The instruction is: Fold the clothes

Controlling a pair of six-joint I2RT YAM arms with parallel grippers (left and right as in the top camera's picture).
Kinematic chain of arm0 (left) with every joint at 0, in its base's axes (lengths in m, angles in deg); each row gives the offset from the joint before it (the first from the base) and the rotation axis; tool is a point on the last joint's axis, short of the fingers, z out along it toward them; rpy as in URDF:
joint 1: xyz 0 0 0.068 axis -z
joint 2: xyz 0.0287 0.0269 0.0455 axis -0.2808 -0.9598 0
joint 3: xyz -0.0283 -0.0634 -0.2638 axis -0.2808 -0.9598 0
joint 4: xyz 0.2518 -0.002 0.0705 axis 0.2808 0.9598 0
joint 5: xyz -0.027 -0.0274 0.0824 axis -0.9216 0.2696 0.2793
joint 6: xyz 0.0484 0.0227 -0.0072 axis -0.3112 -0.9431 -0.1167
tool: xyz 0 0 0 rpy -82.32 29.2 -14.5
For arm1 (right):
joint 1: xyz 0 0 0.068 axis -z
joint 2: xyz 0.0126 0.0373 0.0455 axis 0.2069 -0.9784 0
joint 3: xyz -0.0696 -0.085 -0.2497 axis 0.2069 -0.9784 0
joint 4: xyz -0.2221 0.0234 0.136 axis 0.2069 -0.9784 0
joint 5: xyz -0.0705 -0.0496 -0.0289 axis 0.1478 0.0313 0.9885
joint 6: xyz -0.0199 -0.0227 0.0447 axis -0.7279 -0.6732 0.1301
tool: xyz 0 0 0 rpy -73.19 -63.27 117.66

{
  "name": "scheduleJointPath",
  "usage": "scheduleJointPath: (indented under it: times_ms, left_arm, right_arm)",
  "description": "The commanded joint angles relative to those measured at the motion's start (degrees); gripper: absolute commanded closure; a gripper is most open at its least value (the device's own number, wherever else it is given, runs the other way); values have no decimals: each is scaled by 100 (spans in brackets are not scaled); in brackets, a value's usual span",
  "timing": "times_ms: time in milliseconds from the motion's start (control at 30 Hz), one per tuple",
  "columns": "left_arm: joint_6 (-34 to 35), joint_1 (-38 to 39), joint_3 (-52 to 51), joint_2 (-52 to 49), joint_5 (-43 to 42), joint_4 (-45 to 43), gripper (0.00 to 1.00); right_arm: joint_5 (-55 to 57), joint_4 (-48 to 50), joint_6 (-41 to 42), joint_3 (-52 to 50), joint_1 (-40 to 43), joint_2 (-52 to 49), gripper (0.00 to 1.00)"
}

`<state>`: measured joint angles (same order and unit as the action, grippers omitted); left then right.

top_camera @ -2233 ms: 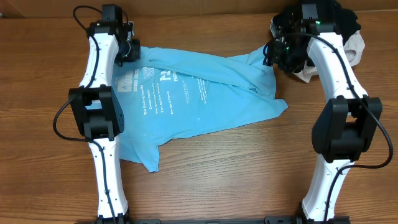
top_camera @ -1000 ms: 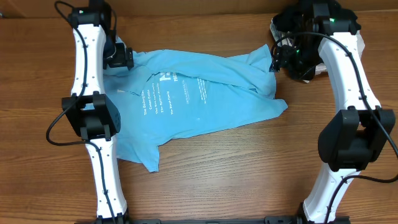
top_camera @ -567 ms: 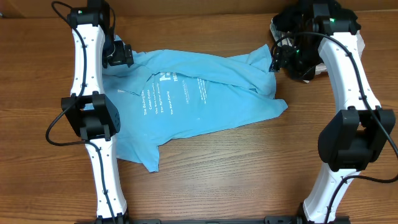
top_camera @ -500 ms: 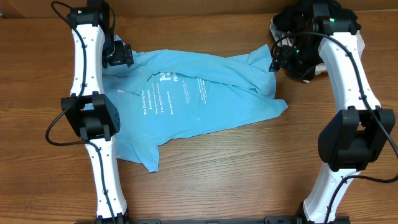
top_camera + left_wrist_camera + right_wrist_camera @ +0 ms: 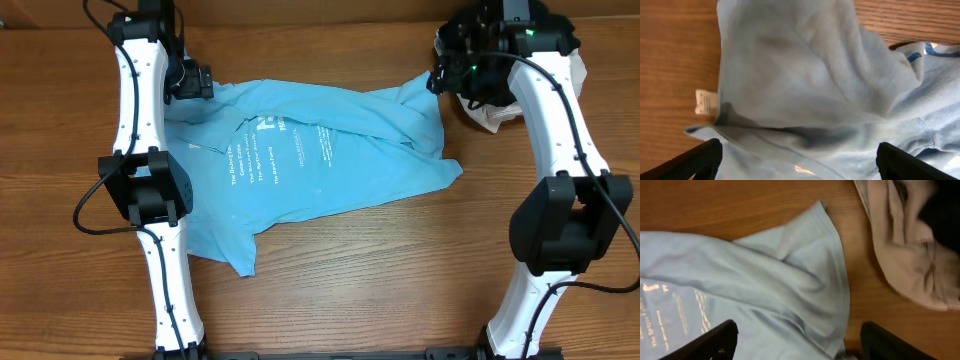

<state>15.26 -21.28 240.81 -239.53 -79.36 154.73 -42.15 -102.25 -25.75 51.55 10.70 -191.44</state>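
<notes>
The sky-blue T-shirt (image 5: 320, 160) lies rumpled on the tabletop (image 5: 380, 270), across the middle of the frame, with one corner reaching toward the lower left. At its upper-left edge the left tool (image 5: 192, 80) hangs over the cloth, fingers spread wide, gripping nothing. At the shirt's upper-right corner the right tool (image 5: 445, 78) is likewise released above the fabric. In the upper right of the frame lie a beige garment (image 5: 900, 250) and a black garment (image 5: 942, 210).

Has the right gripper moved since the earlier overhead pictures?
Yes. The right gripper has moved toward the far edge of the table, closer to the blue T-shirt corner, uncovering more of the beige garment.
</notes>
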Motion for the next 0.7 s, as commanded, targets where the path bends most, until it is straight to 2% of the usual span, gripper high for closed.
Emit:
scheduleJointPath:
  times_ms: [0, 400, 467, 533, 600, 667]
  left_arm:
    - [-442, -33, 35, -2, -48, -179, 0]
    - [-433, -144, 31, -4, -516, -1408, 0]
    - [-433, -144, 28, -26, -614, -1537, 4]
    - [-433, -138, 17, -74, -706, -1617, 10]
    - [-433, -133, 4, -170, -809, -1644, 24]
    - [-433, -131, 4, -299, -951, -1637, 57]
  right_arm:
    - [13, 249, -153, 122, -33, -20, 18]
    - [-111, 979, -317, 120, -448, -1104, 19]
    - [-111, 1036, -317, 120, -474, -1239, 19]
    - [-111, 1073, -315, 120, -481, -1320, 19]
    - [-101, 1108, -315, 120, -481, -1342, 22]
    - [-92, 1169, -313, 120, -481, -1342, 32]
